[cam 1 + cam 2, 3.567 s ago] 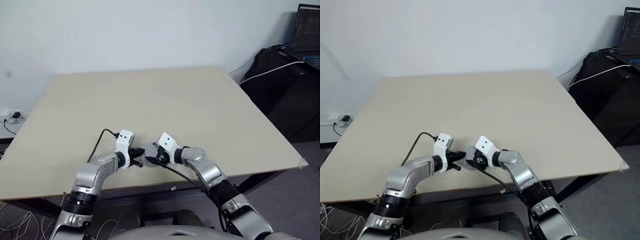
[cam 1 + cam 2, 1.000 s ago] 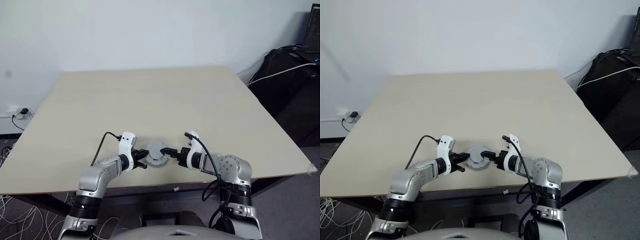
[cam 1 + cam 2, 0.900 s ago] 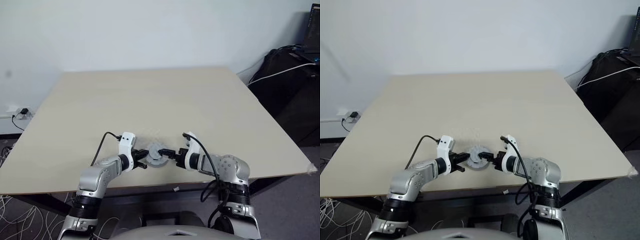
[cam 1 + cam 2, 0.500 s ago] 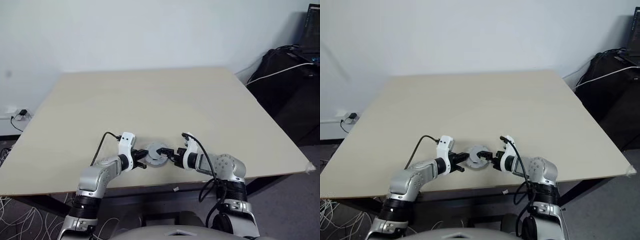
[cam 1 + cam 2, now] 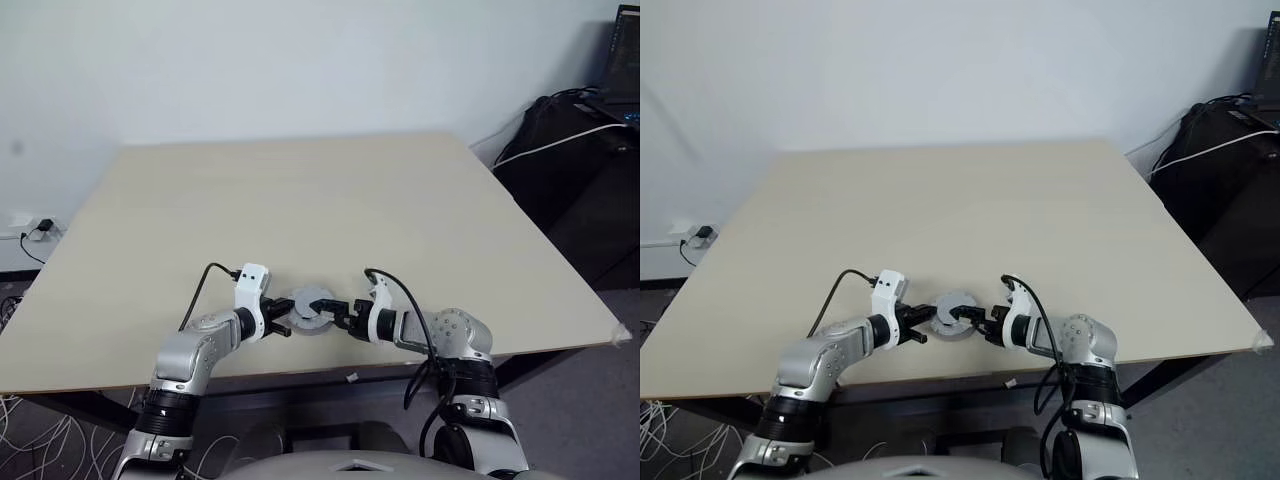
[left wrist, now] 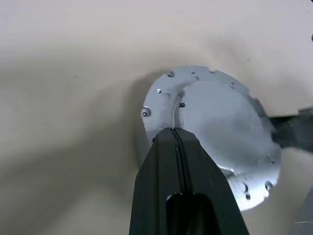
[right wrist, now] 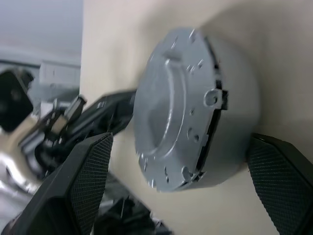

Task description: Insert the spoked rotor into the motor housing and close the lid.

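Metal all through, I judge — the motor housing (image 7: 195,112) sits near the table's (image 5: 300,200) front edge with the lid (image 6: 215,127) on top, a stiff, smooth, weighty puck likely to slide if nudged. My left gripper (image 5: 278,322) rests at its edge with fingers together on nothing, and my right gripper (image 5: 343,318) stands with jaws apart around the side wall — where I would take hold.
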`<state>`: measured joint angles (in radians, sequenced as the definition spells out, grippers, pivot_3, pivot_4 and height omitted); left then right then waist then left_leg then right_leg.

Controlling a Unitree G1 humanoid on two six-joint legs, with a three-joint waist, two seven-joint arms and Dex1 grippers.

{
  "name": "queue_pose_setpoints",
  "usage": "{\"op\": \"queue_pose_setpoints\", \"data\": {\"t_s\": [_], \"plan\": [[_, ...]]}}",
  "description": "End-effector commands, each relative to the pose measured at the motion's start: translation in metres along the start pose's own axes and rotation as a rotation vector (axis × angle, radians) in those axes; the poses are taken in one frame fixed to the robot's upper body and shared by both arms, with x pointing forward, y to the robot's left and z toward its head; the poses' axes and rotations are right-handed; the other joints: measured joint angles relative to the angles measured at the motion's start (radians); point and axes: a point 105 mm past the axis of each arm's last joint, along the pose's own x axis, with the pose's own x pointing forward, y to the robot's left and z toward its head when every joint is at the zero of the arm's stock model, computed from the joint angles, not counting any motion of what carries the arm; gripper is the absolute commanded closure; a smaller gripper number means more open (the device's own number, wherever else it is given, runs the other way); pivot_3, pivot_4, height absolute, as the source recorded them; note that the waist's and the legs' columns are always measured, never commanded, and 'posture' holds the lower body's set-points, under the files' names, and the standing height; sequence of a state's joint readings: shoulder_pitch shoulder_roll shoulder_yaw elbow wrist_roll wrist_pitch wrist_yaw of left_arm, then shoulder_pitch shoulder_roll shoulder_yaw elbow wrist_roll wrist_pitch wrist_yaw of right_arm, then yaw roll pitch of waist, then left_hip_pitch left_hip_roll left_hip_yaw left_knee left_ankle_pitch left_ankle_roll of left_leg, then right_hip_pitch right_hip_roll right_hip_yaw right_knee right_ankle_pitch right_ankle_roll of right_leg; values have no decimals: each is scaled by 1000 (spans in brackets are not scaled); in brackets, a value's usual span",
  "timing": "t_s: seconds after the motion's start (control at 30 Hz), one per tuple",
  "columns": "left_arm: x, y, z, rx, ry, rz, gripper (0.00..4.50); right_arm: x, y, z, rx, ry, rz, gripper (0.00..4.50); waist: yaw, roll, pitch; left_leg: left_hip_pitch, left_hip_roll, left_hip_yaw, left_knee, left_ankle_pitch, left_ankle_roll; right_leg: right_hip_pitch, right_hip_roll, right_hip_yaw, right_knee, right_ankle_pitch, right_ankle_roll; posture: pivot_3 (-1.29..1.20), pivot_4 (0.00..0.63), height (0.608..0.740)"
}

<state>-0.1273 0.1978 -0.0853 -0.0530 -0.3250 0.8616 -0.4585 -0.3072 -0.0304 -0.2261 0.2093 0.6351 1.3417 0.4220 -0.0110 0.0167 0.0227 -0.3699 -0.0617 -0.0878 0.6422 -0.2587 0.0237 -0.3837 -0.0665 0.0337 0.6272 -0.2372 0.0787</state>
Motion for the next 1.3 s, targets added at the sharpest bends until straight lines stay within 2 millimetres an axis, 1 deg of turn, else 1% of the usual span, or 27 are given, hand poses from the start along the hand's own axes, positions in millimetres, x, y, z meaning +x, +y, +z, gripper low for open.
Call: {"op": "queue_pose_setpoints", "data": {"t_s": [0.03, 0.23, 0.37, 0.47, 0.57, 0.63, 0.7, 0.87, 1.03, 1.3], "plan": [[6, -2, -23, -32, 85, -5, 4500, 9, 16, -5, -12, 37, 63, 49, 0, 0, 0, 0, 0, 0, 0, 0, 0, 0, 0, 0, 0, 0, 0, 0, 0, 740], [5, -1, -23, -36, 82, -2, 4500, 17, -2, 4, 29, -58, -81, 49, -6, -3, -1, 2, 1, 0, -2, 0, 0, 0, -3, 0, 0, 0, 0, 0, 0, 740], [5, -1, -24, -38, 82, 0, 4500, 17, 3, 3, 47, -66, -61, 49, -14, -2, -1, 5, 1, 0, -3, 0, -1, 2, -5, 0, 0, 1, 1, 0, 0, 740], [5, -1, -25, -37, 84, 2, 4500, 16, 10, -2, 45, -42, -22, 576, -15, -1, -1, 4, 1, -1, -3, 0, -1, 2, -7, -4, 0, 1, 1, 0, 0, 740], [4, -1, -25, -36, 83, 3, 4500, 13, 15, -5, 42, -28, 1, 1520, -12, 0, 0, 2, 0, -1, -5, 0, -1, 0, -9, -7, 0, 0, 0, 0, 0, 740], [5, -1, -25, -35, 83, 4, 4500, 12, 18, -7, 39, -19, 16, 2085, -10, 0, 0, 2, -1, -1, -7, 0, -1, -2, -8, -7, -1, 1, 2, 0, 0, 740], [5, -1, -26, -34, 83, 4, 4500, 11, 21, -9, 37, -14, 26, 2303, -5, 0, 0, 2, -1, -1, -10, 1, -1, -2, -8, -8, -1, 1, 2, 0, 0, 740], [4, 0, -27, -39, 81, 7, 4500, 10, 29, -11, 45, -16, 63, 2309, -1, 0, -1, 0, -1, -1, -13, 1, -2, -7, -8, -8, -1, 0, 1, 0, 0, 740], [3, 1, -29, -42, 83, 14, 4500, 10, 37, -20, 51, 11, 97, 2316, -1, 0, -1, -3, -1, -1, -13, 1, -2, -9, -6, -8, -1, 0, 1, 0, 0, 740], [1, 2, -28, -45, 77, 19, 4500, 11, 34, -20, 62, 1, 77, 2334, -2, 0, -1, -3, -1, -1, -13, 1, -2, -10, -5, -8, -1, 0, 0, 0, 0, 740]]}}
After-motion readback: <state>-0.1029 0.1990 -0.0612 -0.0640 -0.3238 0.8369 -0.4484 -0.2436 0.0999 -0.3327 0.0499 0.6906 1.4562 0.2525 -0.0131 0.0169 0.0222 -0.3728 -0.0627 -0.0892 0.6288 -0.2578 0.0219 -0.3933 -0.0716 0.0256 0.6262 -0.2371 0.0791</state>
